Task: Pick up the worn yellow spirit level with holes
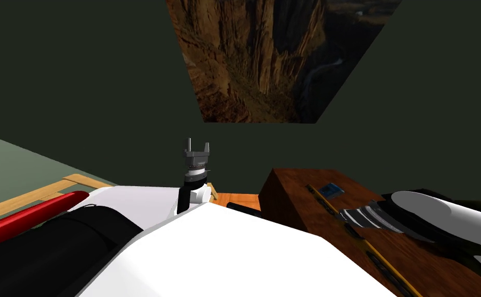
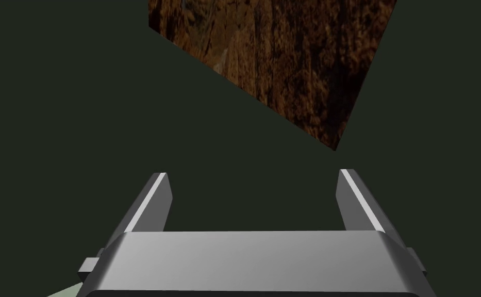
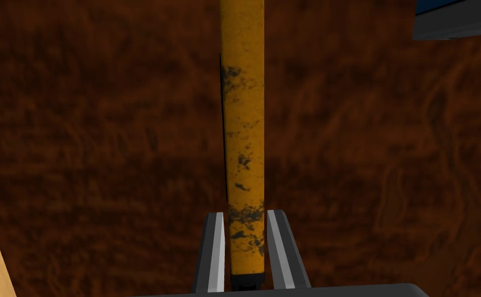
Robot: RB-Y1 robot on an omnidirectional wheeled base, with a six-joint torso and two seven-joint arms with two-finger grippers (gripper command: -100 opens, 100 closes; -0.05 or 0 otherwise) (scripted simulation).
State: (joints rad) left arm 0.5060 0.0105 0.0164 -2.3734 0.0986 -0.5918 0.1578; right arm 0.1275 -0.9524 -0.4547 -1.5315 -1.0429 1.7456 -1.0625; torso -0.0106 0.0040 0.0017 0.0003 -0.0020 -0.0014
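Observation:
The worn yellow spirit level (image 3: 244,129), scuffed with dark marks, lies lengthwise on a dark brown wooden table (image 3: 95,144). My right gripper (image 3: 247,214) is open around the level near one end, a finger just off each long side. From the head view the level (image 1: 327,202) runs as a thin yellow bar across the table (image 1: 291,191), and my right arm (image 1: 430,214) reaches over its middle, hiding the fingers. My left gripper (image 1: 197,144) is raised in front of the chest, open and holding nothing; its fingers (image 2: 154,203) stand wide apart.
A small blue and grey object (image 1: 331,190) sits on the table beyond the level, and its corner (image 3: 455,18) lies ahead of the right gripper. A lighter wooden surface (image 1: 236,198) adjoins the table. A light wooden frame (image 1: 38,195) and a red bar (image 1: 28,219) lie left.

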